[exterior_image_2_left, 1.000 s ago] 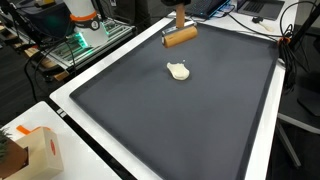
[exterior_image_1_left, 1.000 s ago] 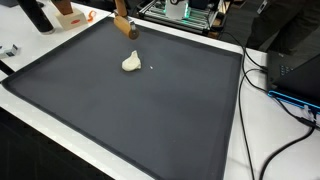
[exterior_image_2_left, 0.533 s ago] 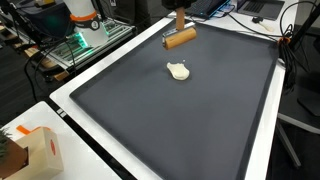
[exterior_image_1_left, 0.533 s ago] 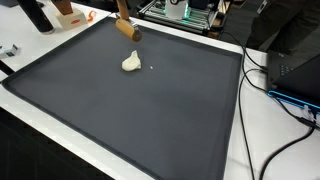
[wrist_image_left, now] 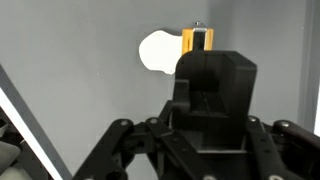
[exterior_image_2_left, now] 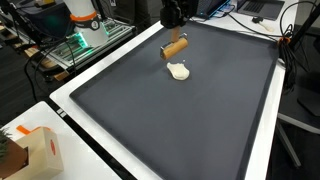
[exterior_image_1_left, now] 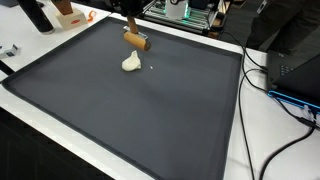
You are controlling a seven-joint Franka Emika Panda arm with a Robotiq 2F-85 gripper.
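A small white dough lump (exterior_image_1_left: 131,63) (exterior_image_2_left: 179,71) lies on the black mat (exterior_image_1_left: 150,120) (exterior_image_2_left: 180,130) toward its far side. A short wooden roller (exterior_image_1_left: 136,39) (exterior_image_2_left: 176,48) hangs just above the mat, right beside the lump and apart from it. My gripper (exterior_image_1_left: 131,27) (exterior_image_2_left: 174,30) comes down from above and is shut on the roller's upright handle. In the wrist view my dark gripper body fills the lower middle and hides the fingertips. Beyond it show the roller's orange end (wrist_image_left: 197,40) and the dough lump (wrist_image_left: 155,52) next to it.
The mat lies on a white table (exterior_image_1_left: 240,150). Cables (exterior_image_1_left: 285,100) and a dark box stand off one side. An electronics rack (exterior_image_2_left: 85,35) stands behind the far edge. A small orange-and-white carton (exterior_image_2_left: 38,150) sits at a near corner.
The gripper has carried the roller away from the mat's far edge, toward the dough lump and lower. The lump has not moved.
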